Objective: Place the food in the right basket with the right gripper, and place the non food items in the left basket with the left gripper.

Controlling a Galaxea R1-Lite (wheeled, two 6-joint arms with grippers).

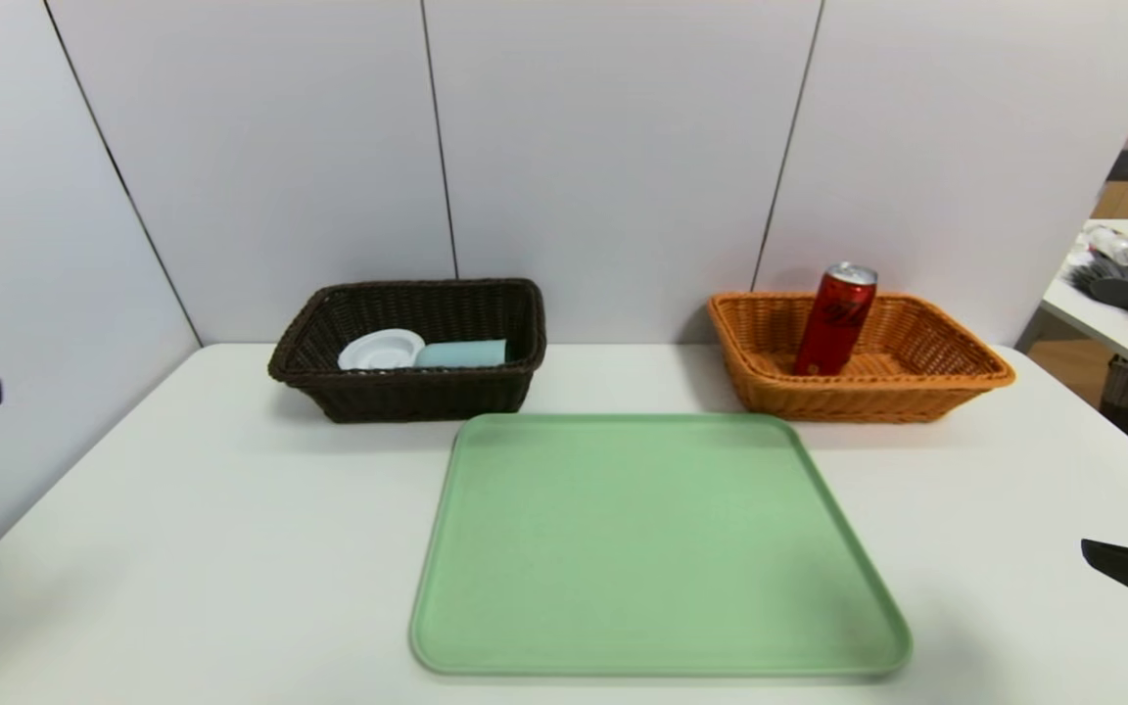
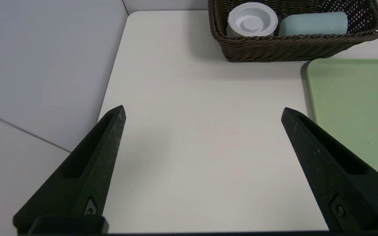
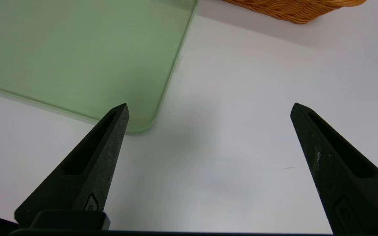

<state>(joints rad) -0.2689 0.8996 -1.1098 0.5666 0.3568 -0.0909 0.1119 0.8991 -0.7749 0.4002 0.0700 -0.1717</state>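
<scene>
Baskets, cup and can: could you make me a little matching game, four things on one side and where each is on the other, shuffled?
Things
1. Red can
2. Blue-grey cup
3. Green tray
4. Left claw

Places and states
A. Lying on its side in the dark brown basket
B. Open, over bare table
C. Leaning in the orange-tan basket
D. Flat on the table, holding nothing

Pairs: 1-C, 2-A, 3-D, 4-B
</scene>
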